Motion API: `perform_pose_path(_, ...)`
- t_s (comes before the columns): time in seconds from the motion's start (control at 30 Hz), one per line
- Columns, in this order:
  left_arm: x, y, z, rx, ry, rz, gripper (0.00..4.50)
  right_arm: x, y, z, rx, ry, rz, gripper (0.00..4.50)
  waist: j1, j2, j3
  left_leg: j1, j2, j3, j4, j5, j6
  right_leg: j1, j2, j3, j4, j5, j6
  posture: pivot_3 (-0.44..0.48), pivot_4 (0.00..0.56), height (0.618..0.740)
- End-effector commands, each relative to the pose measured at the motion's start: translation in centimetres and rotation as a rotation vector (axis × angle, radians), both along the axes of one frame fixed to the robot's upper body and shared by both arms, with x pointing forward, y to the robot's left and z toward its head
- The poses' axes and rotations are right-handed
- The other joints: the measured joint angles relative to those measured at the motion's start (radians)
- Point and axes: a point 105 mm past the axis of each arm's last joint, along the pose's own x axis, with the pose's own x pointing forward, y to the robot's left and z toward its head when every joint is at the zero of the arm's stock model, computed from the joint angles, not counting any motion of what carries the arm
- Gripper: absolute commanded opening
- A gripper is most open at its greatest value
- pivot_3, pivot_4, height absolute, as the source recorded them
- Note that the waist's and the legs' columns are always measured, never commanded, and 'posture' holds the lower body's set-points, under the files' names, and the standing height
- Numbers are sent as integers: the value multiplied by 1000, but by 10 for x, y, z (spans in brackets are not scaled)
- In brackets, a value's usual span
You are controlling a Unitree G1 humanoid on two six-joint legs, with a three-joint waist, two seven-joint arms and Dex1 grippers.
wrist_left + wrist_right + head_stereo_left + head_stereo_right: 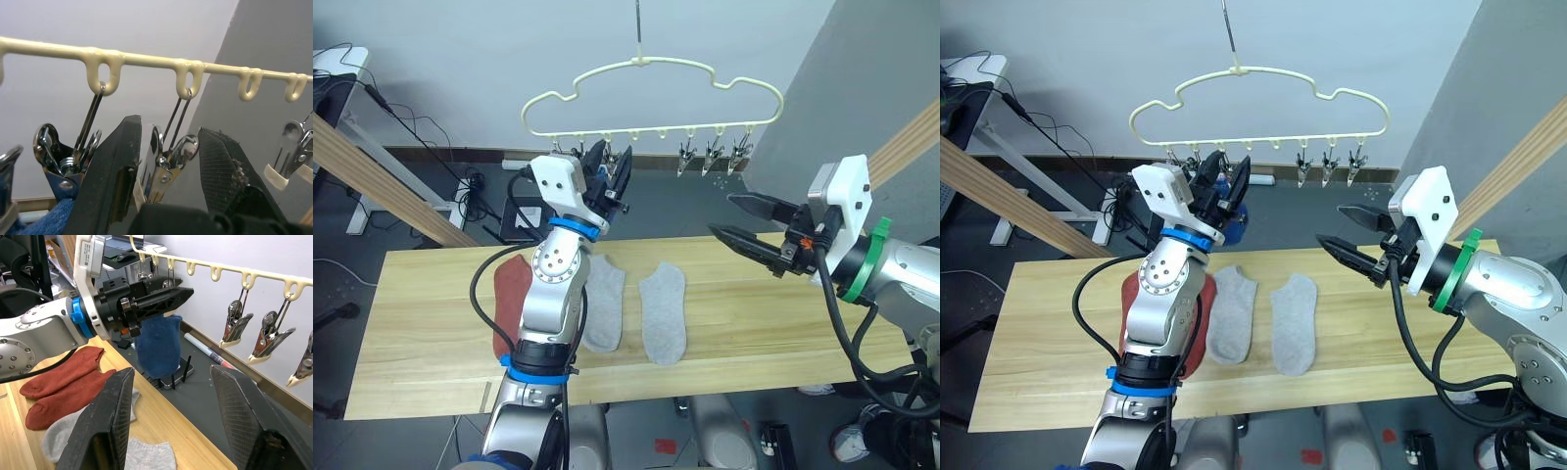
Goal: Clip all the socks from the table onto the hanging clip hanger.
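Pale plank table [754, 323] before grey wall [460, 59] — left hand [168, 161] straddles a clip [164, 171]; right hand [744, 223] spread.

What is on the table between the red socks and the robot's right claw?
Two grey socks lie side by side on the table between the red socks and the right gripper, seen in both eye views.

L hand [610, 168] raised, fingers apart; R hand [738, 220] agape, mid-air.
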Motion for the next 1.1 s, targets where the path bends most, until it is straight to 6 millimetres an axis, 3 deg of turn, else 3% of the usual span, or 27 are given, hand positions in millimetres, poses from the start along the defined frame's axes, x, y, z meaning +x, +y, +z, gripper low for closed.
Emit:
perform_pose_path(0.03, -9, -3, 16, -11, -67, -12, 2079, -5, 0, 6, 8, -34, 13, 2588, 0, 0, 0, 0, 0, 0, 0, 0, 0, 0, 0, 0, 0, 0, 0, -157, 360, 740)
perform_pose_path(0.2, -10, -4, 18, -11, -71, -17, 2079, -5, 0, 6, 8, -31, 16, 2588, 0, 0, 0, 0, 0, 0, 0, 0, 0, 0, 0, 0, 0, 0, 0, -155, 360, 740)
perform_pose_path(0.3, -9, -5, 19, -17, -72, -36, 1499, -5, 0, 5, 10, -26, 23, 2588, 0, 0, 0, 0, 0, 0, 0, 0, 0, 0, 0, 0, 0, 0, 0, -155, 360, 740)
perform_pose_path(0.4, -9, -5, 20, -18, -76, -42, 647, -7, 1, 5, 10, -21, 29, 2588, 0, 0, 0, 0, 0, 0, 0, 0, 0, 0, 0, 0, 0, 0, 0, -157, 359, 740)
perform_pose_path(0.5, -9, -5, 22, -17, -80, -46, 198, -8, 2, 3, 9, -14, 35, 2588, 0, 0, 0, 0, 0, 0, 0, 0, 0, 0, 0, 0, 0, 0, 0, -157, 359, 740)
perform_pose_path(0.67, -9, -4, 22, -7, -81, -52, 110, -12, 6, -4, -12, 1, 54, 2588, 0, 0, 0, 0, 0, 0, 0, 0, 0, 0, 0, 0, 0, 0, 0, -154, 358, 740)
perform_pose_path(0.8, -10, -4, 22, 12, -75, -91, 110, -10, 9, -26, -61, 58, 14, 2588, 0, 0, 0, 0, 0, 0, 0, 0, 0, 0, 0, 0, 0, 0, 0, -149, 363, 740)
perform_pose_path(0.9, -14, -5, 23, 43, -66, -160, 110, -3, 19, -60, -114, 123, -77, 3178, 0, 0, 0, 0, 0, 0, 0, 0, 0, 0, 0, 0, 0, 0, 1, -147, 371, 740)
perform_pose_path(1.03, -16, -5, 21, 77, -44, -219, 110, 1, 39, -96, -134, 183, -149, 4494, -2, 0, 0, 0, 1, 0, 0, 0, 0, -1, 0, 0, 1, -2, 4, -143, 374, 740)
perform_pose_path(1.1, -18, -5, 21, 90, -36, -240, 110, 11, 45, -112, -135, 193, -248, 4500, -2, 0, 0, 0, 1, 0, 0, 0, -1, -1, 0, 0, 1, -3, 4, -143, 374, 740)
